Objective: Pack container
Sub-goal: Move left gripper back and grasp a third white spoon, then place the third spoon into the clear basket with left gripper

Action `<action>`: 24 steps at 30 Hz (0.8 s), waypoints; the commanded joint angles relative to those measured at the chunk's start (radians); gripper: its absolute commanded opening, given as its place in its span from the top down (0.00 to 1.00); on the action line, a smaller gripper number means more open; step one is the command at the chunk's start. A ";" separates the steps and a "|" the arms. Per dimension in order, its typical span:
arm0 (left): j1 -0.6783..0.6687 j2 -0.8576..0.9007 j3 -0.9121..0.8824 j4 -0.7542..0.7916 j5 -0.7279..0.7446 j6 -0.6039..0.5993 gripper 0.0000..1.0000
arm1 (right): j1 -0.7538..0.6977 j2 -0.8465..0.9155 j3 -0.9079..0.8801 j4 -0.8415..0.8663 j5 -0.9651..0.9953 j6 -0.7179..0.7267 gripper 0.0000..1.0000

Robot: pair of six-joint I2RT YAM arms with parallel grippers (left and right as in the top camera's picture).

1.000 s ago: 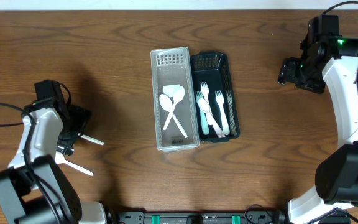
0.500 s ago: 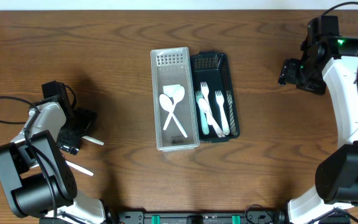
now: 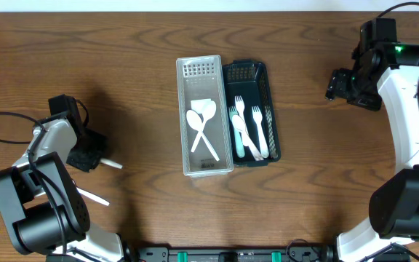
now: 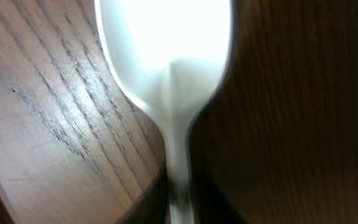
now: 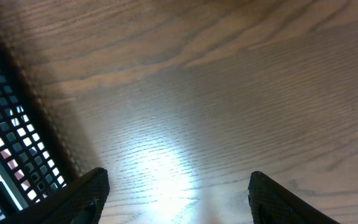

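Packing partly done: two pieces wait on the counter.
We see spoons (image 3: 195,120) in the white tray (image 3: 201,69) and forks (image 3: 256,116) in the dark basket (image 3: 242,71), between both claws. One spoon (image 3: 112,164) lies under the left claw (image 3: 86,155), grip unclear, another utensil (image 3: 93,196) near it. The right claw (image 3: 332,84) gapes empty.

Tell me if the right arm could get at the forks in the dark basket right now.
Probably yes. The right hand hovers open over bare table to the right of the dark basket, and the forks lie uncovered in it with nothing in between.
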 commanded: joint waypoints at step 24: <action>-0.499 -0.279 0.328 -0.214 -0.009 0.287 0.94 | -0.004 0.006 -0.005 0.022 0.013 -0.012 0.25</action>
